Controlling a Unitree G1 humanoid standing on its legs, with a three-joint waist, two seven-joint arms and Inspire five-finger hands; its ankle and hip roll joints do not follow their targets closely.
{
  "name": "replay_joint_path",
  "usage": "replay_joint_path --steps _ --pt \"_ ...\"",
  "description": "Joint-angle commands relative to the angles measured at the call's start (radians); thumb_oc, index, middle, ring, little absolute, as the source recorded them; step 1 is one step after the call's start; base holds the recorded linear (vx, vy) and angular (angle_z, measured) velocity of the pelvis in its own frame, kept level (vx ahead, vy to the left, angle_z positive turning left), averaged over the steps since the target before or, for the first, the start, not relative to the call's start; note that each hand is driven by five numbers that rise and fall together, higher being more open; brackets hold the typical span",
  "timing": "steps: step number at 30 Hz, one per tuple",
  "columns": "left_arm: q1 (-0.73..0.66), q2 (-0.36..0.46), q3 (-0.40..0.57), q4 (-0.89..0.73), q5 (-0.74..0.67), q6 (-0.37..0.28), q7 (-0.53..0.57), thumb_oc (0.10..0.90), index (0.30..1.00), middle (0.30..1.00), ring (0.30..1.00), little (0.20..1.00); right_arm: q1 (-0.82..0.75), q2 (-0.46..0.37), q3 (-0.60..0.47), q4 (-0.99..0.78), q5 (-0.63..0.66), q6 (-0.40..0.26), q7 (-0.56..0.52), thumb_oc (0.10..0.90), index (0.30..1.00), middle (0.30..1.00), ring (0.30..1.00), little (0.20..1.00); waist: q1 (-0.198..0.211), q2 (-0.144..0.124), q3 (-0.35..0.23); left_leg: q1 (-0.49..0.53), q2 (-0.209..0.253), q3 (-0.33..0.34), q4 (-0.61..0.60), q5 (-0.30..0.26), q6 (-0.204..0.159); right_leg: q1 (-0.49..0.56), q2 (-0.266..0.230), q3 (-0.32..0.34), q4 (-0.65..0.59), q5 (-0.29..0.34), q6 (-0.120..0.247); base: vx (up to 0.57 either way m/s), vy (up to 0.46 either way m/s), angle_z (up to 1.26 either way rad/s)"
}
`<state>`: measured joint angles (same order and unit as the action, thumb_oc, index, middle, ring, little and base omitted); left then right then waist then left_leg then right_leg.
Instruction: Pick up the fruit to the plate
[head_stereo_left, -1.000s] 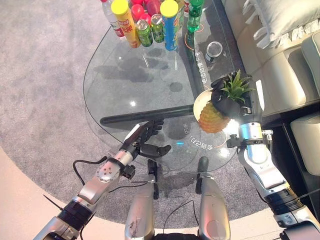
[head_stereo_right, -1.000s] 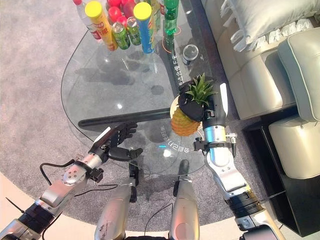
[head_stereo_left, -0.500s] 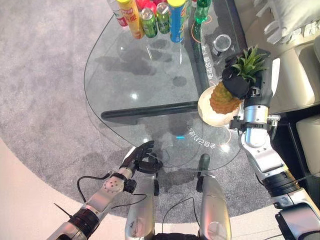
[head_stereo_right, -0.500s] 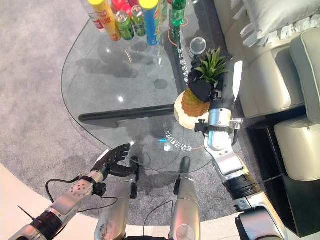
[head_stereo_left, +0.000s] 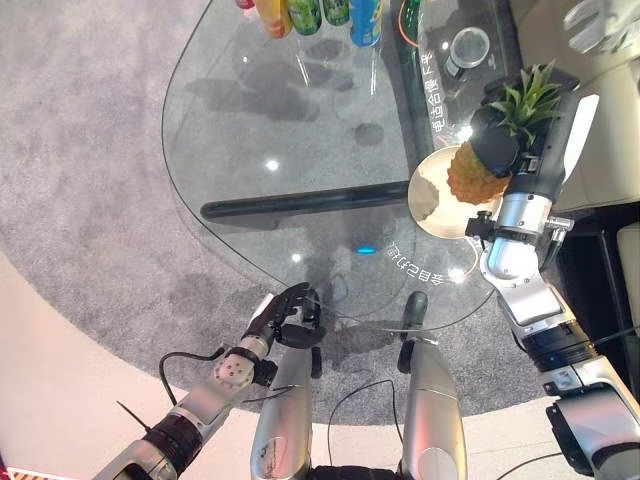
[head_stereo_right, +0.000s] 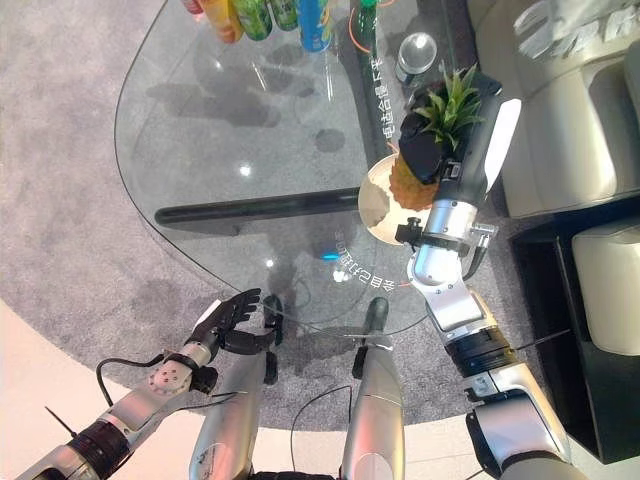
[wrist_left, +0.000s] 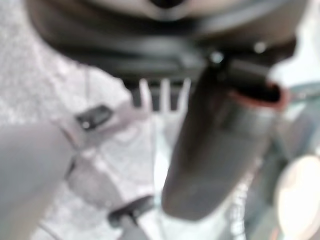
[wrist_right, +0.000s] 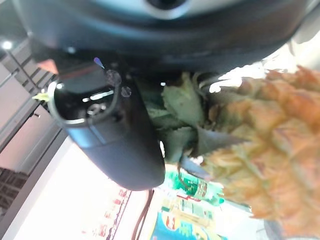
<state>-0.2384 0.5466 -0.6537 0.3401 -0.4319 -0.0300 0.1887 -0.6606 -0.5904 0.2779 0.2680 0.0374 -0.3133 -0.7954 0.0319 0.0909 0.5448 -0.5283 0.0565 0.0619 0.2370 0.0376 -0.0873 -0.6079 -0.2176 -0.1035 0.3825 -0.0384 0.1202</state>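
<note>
R hand, right side of frame, upper third: dark fingers curled round the pineapple at the join of crown and body, firm hold. R wrist view confirms it, w/ the thumb lying beside the green leaves and the scaly yellow body just past them. Crown points to upper right of frame, body tilts down-left.

Pineapple's base sits over the plate; can't tell if it touches or hangs just above. Plate is pale, round, on the right edge of the glass table, just beside the forearm. Its left half shows bare.

Further out: table is clear glass, rounded, w/ a dark bar beneath it running across mid-frame. Grey carpet shows through and around it. At top edge of frame, a row of cans and bottles, cut off by the frame. A small round glass stands top right, near the pineapple's crown. Pale sofa fills the far right beyond the table.

L hand, lower centre-left of frame, off the table's near edge, well apart from plate and fruit. Fingers loosely bent, nothing in them. L wrist view gives a blurred thumb over carpet.
</note>
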Motion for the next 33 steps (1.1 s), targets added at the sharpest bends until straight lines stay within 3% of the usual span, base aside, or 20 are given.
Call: replay_joint_path --steps 1,25,33 --pt "0.039 -0.019 -0.015 -0.084 0.011 -0.056 0.024 0.800 0.900 0.900 0.900 0.900 -0.141 -0.072 -0.027 -0.048 -0.092 -0.131 -0.084 0.100 0.300 0.300 0.300 0.200 -0.017 0.017 -0.025 -0.062 -0.139 0.067 0.130 -0.124 0.058 0.013 0.123 -0.069 -0.048 -0.003 -0.027 0.03 0.029 0.01" --pt "-0.014 -0.039 -0.101 -0.120 -0.028 -0.029 0.079 0.800 0.900 0.900 0.900 0.900 -0.231 -0.062 0.028 0.152 -0.111 -0.238 -0.117 0.100 0.300 0.300 0.300 0.200 0.005 0.070 -0.025 -0.185 -0.155 0.052 0.104 -0.084 0.055 -0.124 0.110 -0.088 -0.055 0.028 -0.026 0.00 0.002 0.01" --pt "-0.022 -0.045 -0.116 -0.117 -0.041 -0.032 0.085 0.800 0.900 0.900 0.900 0.900 -0.249 -0.054 0.027 0.169 -0.146 -0.240 -0.154 0.100 0.300 0.300 0.300 0.200 0.008 0.077 -0.025 -0.208 -0.157 0.051 0.103 -0.080 0.056 -0.152 0.106 -0.090 -0.046 0.031 -0.024 0.00 0.005 0.02"
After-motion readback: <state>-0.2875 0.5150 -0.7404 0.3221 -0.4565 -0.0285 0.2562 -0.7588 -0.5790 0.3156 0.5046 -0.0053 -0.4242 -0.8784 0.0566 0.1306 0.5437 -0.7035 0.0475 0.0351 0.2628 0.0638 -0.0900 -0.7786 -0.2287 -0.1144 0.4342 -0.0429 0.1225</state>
